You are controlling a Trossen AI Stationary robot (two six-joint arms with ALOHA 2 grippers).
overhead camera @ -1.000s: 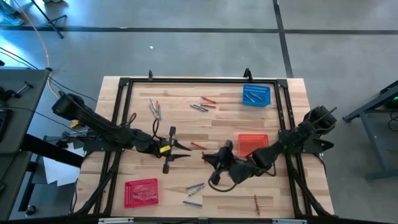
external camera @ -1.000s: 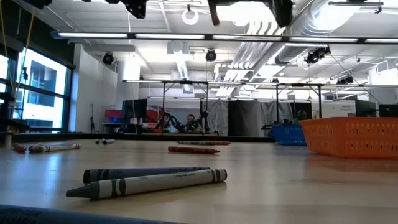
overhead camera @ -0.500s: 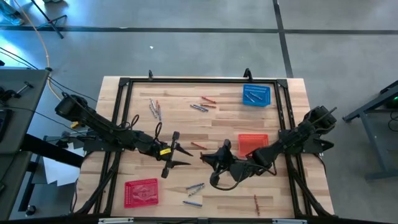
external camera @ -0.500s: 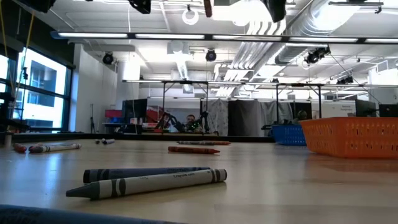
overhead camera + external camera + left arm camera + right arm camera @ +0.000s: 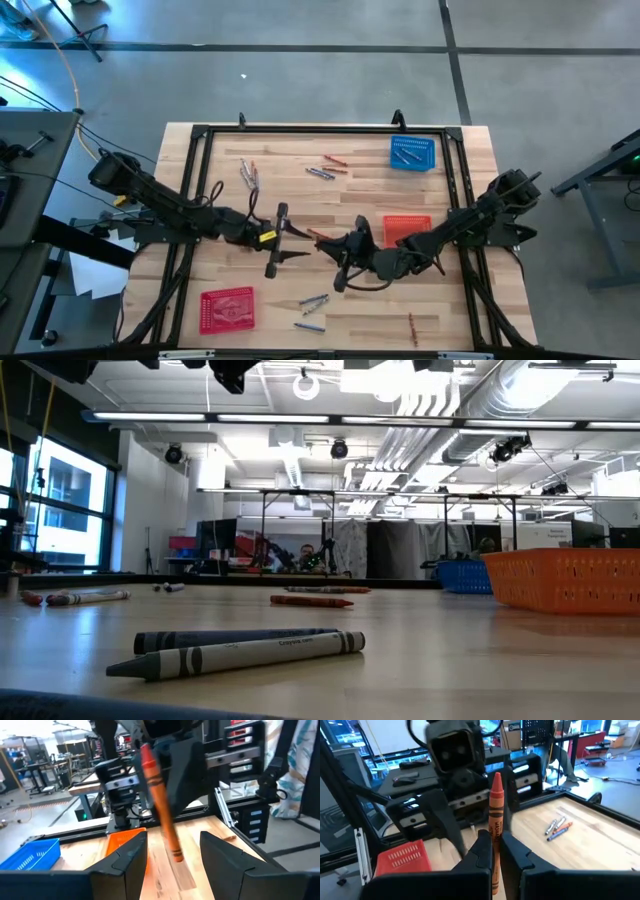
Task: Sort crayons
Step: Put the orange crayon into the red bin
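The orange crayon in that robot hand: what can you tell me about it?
The orange crayon is a thin stick with a pointed tip and a paper wrapper printed with dark bands and lettering. It stands upright, tip up, clamped low down between the right hand's two dark fingers, held in the air above the wooden table near its middle. The left hand, fingers spread apart, faces it closely, and the crayon shows tilted between those fingers without touching them.

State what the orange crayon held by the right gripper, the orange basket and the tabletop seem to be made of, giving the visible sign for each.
Orange crayon in the right gripper: probably wax in a matte paper wrapper, judging by the printed black bands.
Orange basket: likely moulded plastic, going by its perforated lattice walls and slight sheen.
Tabletop: appears to be wood, with pale planks in visible strips.
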